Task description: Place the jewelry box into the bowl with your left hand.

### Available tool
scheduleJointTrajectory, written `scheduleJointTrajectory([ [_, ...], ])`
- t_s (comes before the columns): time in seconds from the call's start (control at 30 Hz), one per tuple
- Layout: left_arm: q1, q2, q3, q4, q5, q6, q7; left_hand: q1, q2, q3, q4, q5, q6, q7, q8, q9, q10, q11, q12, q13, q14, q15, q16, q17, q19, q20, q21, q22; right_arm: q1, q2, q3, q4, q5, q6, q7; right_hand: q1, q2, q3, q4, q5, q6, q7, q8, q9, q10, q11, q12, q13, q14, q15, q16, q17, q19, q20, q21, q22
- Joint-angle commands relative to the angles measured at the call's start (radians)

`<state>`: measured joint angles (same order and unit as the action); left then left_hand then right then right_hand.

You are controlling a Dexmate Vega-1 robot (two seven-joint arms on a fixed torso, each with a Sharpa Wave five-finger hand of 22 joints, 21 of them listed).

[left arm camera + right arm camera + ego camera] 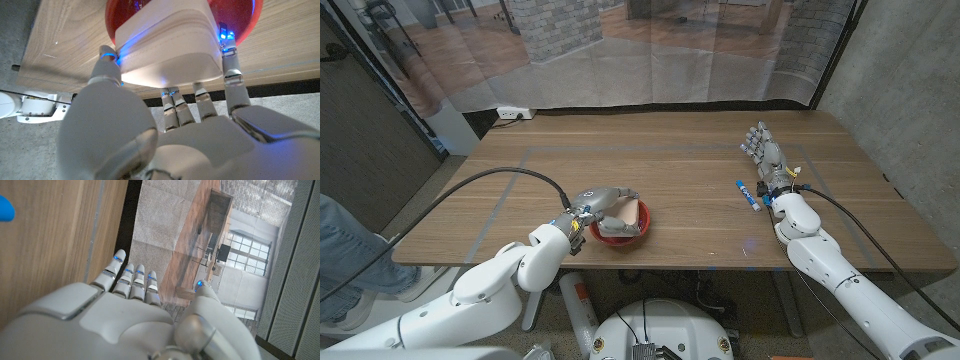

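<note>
- The left hand [601, 203] grips the jewelry box [628, 215], thumb on one side and fingers [234, 75] on the other, holding it over the red bowl [620, 236] near the table's [670, 170] front edge.
- The step in hand looks like the release: the box should go low into the bowl before the fingers part, so it settles rather than drops and tips the bowl.
- The fingers ought to open evenly and lift straight away, since the bowl is barely wider than the box and a drag could pull it out.
- Whether the box already touches the bowl's bottom is hard to tell; the head view suggests it sits partly inside.
- The box is pale, cream to pinkish, with rounded corners and a seam along its side.
- The right hand [766, 155] waits well apart with fingers spread and holding nothing, near a blue and white marker [749, 194].
</note>
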<state>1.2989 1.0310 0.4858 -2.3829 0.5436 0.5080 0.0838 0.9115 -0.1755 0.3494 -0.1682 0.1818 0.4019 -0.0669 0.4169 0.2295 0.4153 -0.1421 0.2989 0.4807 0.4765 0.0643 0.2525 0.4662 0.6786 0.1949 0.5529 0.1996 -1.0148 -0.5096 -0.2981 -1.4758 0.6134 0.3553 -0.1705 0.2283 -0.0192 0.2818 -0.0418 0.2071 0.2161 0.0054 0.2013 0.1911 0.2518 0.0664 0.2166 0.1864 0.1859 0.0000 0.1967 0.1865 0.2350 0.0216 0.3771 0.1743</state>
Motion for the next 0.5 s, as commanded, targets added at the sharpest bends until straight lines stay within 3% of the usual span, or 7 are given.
scheduleJointTrajectory([
  [0.03,-0.021,-0.003,0.034,-0.008,0.030,0.031,-0.021,0.188,0.222,0.062,0.051,-0.002,-0.008,-0.003,-0.004,0.001,0.012,-0.020,-0.014,0.007,0.055,-0.143,-0.023,-0.001,-0.176,-0.117,-0.032,0.003,-0.012,-0.004,0.005,-0.002,0.005,0.006,0.005,-0.003,0.009,0.000,-0.004,-0.001,0.012,-0.002,-0.003,0.001,0.010,0.000,0.000,0.002,0.004,0.001,-0.003,0.003,0.007,0.001,-0.001,0.005],
  [0.13,-0.024,-0.002,0.038,-0.011,0.043,0.038,-0.021,0.176,0.220,0.061,0.055,-0.003,-0.004,-0.007,-0.004,-0.002,0.012,-0.025,-0.023,0.008,0.030,-0.141,-0.034,-0.005,-0.243,-0.104,-0.053,0.003,-0.014,-0.004,0.006,-0.002,0.007,0.006,0.004,-0.003,0.009,0.000,-0.004,-0.001,0.013,-0.001,-0.002,0.002,0.010,-0.001,0.000,0.002,0.004,0.001,-0.003,0.003,0.007,0.001,-0.003,0.005],
  [0.37,-0.026,-0.001,0.038,-0.020,0.055,0.058,-0.027,0.164,0.221,0.062,0.060,-0.003,-0.018,-0.011,-0.012,-0.005,-0.006,-0.019,-0.038,0.010,-0.006,-0.133,-0.045,-0.011,-0.290,-0.084,-0.069,0.004,-0.011,-0.003,0.005,0.006,0.013,0.001,0.010,-0.003,0.010,0.000,-0.005,-0.002,0.014,-0.002,-0.002,0.002,0.010,-0.001,0.000,0.002,0.005,0.001,-0.003,0.003,0.009,0.001,-0.005,0.005],
  [0.5,-0.028,0.000,0.037,-0.024,0.056,0.066,-0.036,0.141,0.219,0.058,0.069,-0.003,-0.044,-0.010,-0.026,-0.008,-0.039,0.002,-0.058,0.011,-0.049,-0.120,-0.057,-0.020,-0.320,-0.068,-0.079,0.004,-0.005,-0.001,0.001,0.014,0.016,0.000,0.017,-0.003,0.011,0.000,-0.005,-0.002,0.013,-0.003,-0.002,0.002,0.010,-0.002,0.000,0.002,0.005,0.000,-0.003,0.003,0.009,0.002,-0.006,0.005],
])
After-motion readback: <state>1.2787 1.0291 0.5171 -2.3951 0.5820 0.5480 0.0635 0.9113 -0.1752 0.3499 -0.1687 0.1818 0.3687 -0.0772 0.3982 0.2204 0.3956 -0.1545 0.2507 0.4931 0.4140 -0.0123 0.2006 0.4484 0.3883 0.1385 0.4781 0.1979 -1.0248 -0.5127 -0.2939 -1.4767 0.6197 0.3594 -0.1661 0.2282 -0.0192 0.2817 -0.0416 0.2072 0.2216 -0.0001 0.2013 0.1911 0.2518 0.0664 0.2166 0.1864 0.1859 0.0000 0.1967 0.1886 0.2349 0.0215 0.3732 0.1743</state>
